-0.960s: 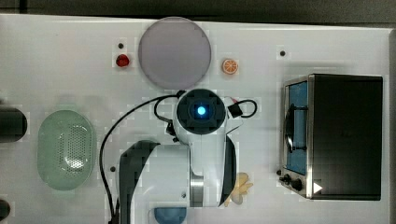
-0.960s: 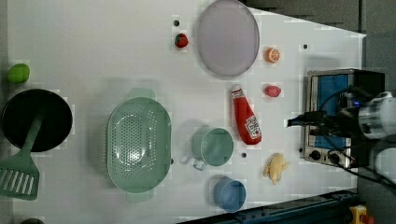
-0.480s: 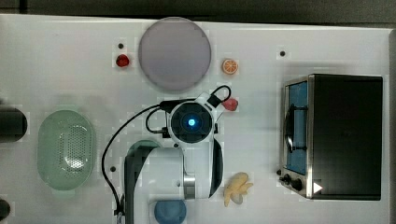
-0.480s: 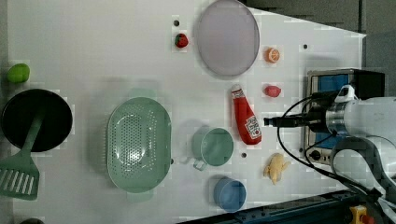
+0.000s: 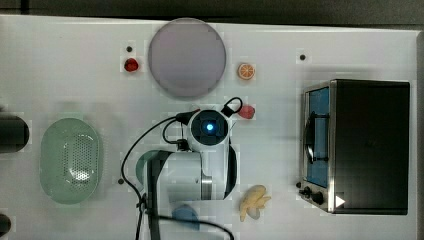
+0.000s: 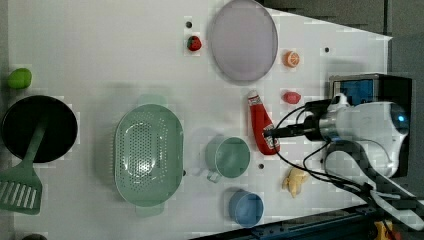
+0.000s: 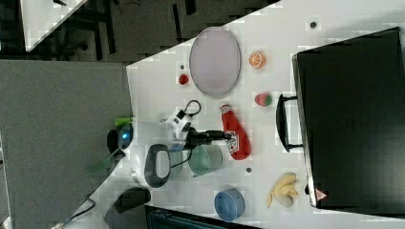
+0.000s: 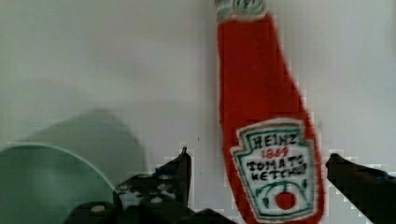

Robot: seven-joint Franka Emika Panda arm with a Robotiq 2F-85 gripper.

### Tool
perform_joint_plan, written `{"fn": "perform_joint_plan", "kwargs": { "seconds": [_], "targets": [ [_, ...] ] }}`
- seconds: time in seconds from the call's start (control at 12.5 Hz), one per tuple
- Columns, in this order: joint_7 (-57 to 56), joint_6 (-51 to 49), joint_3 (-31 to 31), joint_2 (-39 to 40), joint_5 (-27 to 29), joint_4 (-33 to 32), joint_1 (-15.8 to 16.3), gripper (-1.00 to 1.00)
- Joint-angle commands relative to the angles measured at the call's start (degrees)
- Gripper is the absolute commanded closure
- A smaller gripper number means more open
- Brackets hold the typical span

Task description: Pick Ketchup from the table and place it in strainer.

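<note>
Now Ketchup [image 8: 268, 140] lying flat, between spread tool [image 8: 261, 168] fingers

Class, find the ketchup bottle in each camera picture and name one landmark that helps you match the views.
Top view: hidden under the arm.
Left view: ketchup bottle lies right of centre, below the grey plate.
Right view: bottle at centre, below the plate.
Wrist view: bottle fills the middle.
Shared landmark: the grey plate.
</note>
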Motion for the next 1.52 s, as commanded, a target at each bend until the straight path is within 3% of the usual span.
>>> {"fn": "perform_joint_plan", "kwargs": {
  "seconds": [0.08, 0.4, 0.48, 0.72, 1.04, 1.52],
  "targets": [
    [-3.12, 4.11, -0.77, 2.29, -0.25, -0.44, -0.03, -1.0],
    [-3.12, 9.3, -1.17, 6.67, -0.25, -0.47, -0.02, -1.0],
    [-3.14, 10.24, -1.18, 7.44, -0.25, -0.53, 0.0, -0.91],
    [-3.13, 10.51, -1.01, 7.59, -0.25, -0.52, 0.08, -0.24],
    [-3.13, 6.94, -1.11, 0.91, -0.24, -0.4, -0.09, -0.24],
    [-2.72, -13.37, 0.13, -18.72, -0.1, 0.66, 0.47, -0.24]
  ]
}}
